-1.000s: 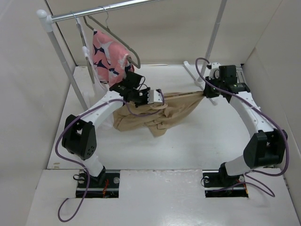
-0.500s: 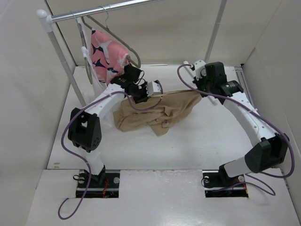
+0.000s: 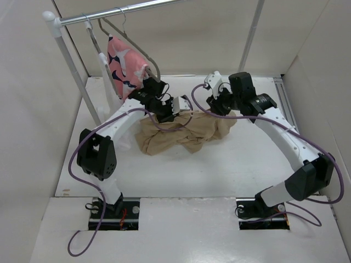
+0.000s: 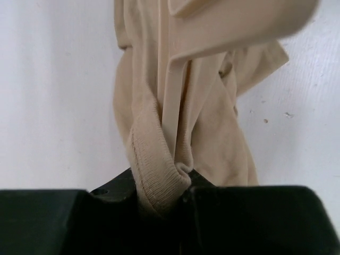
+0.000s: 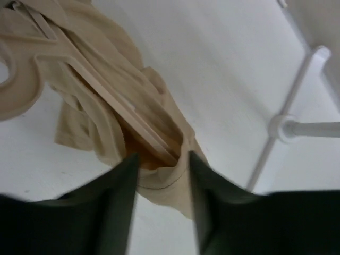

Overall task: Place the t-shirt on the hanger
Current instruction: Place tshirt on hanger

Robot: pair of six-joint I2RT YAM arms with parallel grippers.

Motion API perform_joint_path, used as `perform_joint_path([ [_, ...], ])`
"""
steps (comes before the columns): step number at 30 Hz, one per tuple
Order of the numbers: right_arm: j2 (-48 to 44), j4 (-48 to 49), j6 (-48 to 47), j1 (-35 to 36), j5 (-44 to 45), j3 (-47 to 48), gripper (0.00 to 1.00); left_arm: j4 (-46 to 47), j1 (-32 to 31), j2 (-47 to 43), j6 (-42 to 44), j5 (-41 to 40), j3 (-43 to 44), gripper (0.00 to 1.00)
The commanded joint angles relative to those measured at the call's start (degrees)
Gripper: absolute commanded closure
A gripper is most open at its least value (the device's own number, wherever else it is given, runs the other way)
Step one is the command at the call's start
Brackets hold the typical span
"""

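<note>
Neckband of the t-shirt (image 4: 154, 164) is pinched by the left gripper (image 4: 159, 202); another fold is seen between the spread jaws of the right gripper (image 5: 162, 159), over a white table (image 3: 247, 159).

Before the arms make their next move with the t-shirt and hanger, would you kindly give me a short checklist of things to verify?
1. Grip of the left gripper on the t-shirt collar: ok, clamped.
2. Jaws of the right gripper apart, straddling cloth and the hanger tip: ok.
3. Near hanger arm tucked inside the cloth: ok.
4. Other hanger arm inside the t-shirt: cannot tell.
5. Cloth lying smooth: not ok, bunched on the table.
6. The left arm clear of the pink garment: cannot tell.
</note>
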Motion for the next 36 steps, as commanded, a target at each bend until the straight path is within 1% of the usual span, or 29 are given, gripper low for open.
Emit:
perform_joint_path([
  [1,2.84,2.55,-2.68,-3.23,-14.03,1.87,0.42,0.02,-0.53,-6.64,2.47,7.11,0.16,1.0],
  [2,3.37,0.27,-2.69,-4.37,-16.42,2.75,0.29,0.02,-0.53,-6.64,3.0,7.73,0.16,1.0],
  [3,3.38,0.25,-3.3,-6.47,-18.97,3.37,0.03,-0.59,-0.53,-6.64,3.01,7.73,0.16,1.0],
  [4,2.68,0.25,-4.26,-7.1,-21.51,3.38,0.0,-0.6,-0.53,-6.64,3.01,7.73,0.16,1.0],
  [5,1.89,0.25,-4.97,-7.11,-25.19,3.38,0.0,-0.6,-0.53,-6.64,4.31,7.73,0.16,1.0],
  [7,-0.65,2.0,-6.64,-5.8,-27.07,2.42,0.0,-1.3,-0.53,-6.64,5.55,8.26,0.16,1.0],
  [9,-1.19,3.49,-7.78,-4.39,-28.21,1.71,0.0,-1.83,-0.53,-6.64,6.25,9.05,0.16,1.0],
  [13,1.52,3.5,-7.79,-3.85,-29.54,1.09,0.0,-3.15,-0.53,-6.12,7.58,10.63,1.56,1.0],
  [16,4.43,0.96,-10.59,-3.85,-32.34,1.71,0.03,-3.15,-0.53,-6.12,7.58,11.77,2.79,1.0],
  [19,5.66,0.95,-11.13,-2.28,-32.35,1.71,0.09,-3.15,0.09,-5.5,7.06,13.17,3.5,1.0],
  [20,5.66,2.34,-11.13,-1.75,-32.35,1.1,0.11,-3.15,0.09,-5.5,7.05,14.05,4.02,1.0],
  [21,6.27,3.14,-10.0,-1.75,-31.74,1.09,0.18,-3.15,0.09,-5.5,7.05,14.06,4.03,1.0],
  [22,7.15,4.1,-8.94,-1.75,-31.74,0.39,0.22,-3.15,0.09,-5.5,6.53,14.93,4.03,1.0],
  [23,7.16,5.51,-8.15,-1.75,-33.3,0.39,0.27,-3.15,0.09,-5.5,6.53,15.81,4.03,1.0],
  [24,7.94,6.13,-6.75,-2.44,-34.62,0.39,0.42,-3.15,0.09,-5.5,6.0,15.82,4.03,1.0],
  [26,8.47,6.14,-6.21,-2.97,-36.82,-0.14,0.59,-2.62,0.61,-5.5,3.56,18.36,4.03,1.0],
  [27,8.47,6.14,-5.68,-3.58,-36.83,-0.14,0.72,-2.62,1.57,-5.5,2.84,19.33,4.03,1.0],
  [28,7.86,5.61,-4.81,-4.11,-36.83,-0.75,0.98,-2.1,2.45,-5.5,2.83,19.34,4.03,1.0],
  [29,7.16,5.61,-4.28,-4.9,-36.31,-1.36,1.0,-1.57,2.46,-5.5,2.05,19.86,4.03,1.0],
  [31,3.67,5.61,-2.79,-8.05,-37.97,-3.38,1.0,0.27,3.6,-5.5,-0.75,18.55,2.37,1.0],
  [33,0.84,5.0,-2.08,-10.43,-40.51,-4.01,1.0,5.01,4.38,-6.11,-4.53,16.8,0.96,0.99],
  [34,-1.35,2.82,-2.08,-12.45,-40.52,-4.01,1.0,6.25,5.18,-6.12,-7.42,16.79,-0.18,0.96],
  [36,-2.86,-0.26,-2.08,-13.95,-41.14,-2.7,1.0,8.79,5.71,-6.12,-9.55,15.3,-0.89,0.88],
])
